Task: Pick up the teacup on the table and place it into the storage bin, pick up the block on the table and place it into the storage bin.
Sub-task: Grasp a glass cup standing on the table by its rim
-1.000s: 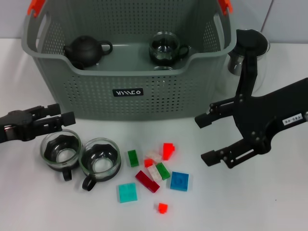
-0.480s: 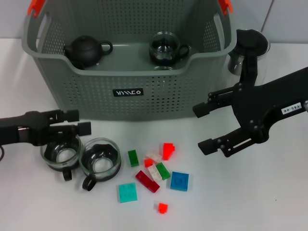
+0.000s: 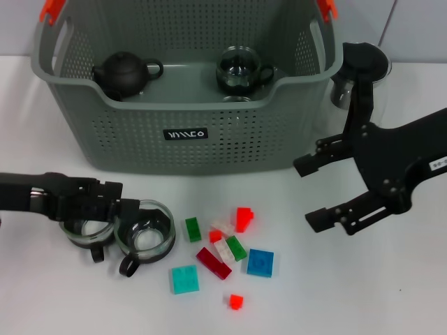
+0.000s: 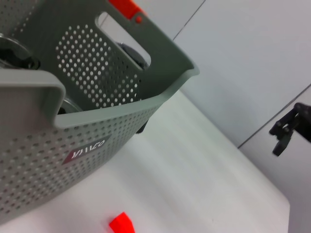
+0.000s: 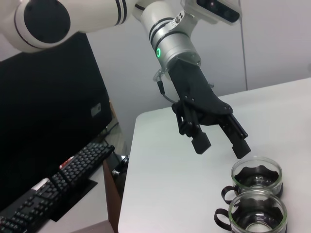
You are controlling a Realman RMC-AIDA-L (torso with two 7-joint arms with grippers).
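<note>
Jaws apart on both grippers: left gripper (image 3: 115, 197) hovering above the near-left clear glass teacups (image 3: 87, 225), right gripper (image 3: 325, 190) hovering right of the large grey-green perforated plastic storage bin (image 3: 188, 132). Bin holds two glass teacups (image 3: 241, 70) and a black teapot (image 3: 124, 72). Two cups and scattered coloured plastic blocks (image 3: 223, 251) remain on the white counter (image 3: 349, 293); task looks early.

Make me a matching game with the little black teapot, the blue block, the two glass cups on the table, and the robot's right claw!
Things:
1. black teapot
2. blue block
3. two glass cups
4. right gripper

Places:
A. on the table, right end of the block pile
B. under the left gripper
C. inside the storage bin
D. open, above bare table right of the blocks

Pairs: 1-C, 2-A, 3-B, 4-D
</note>
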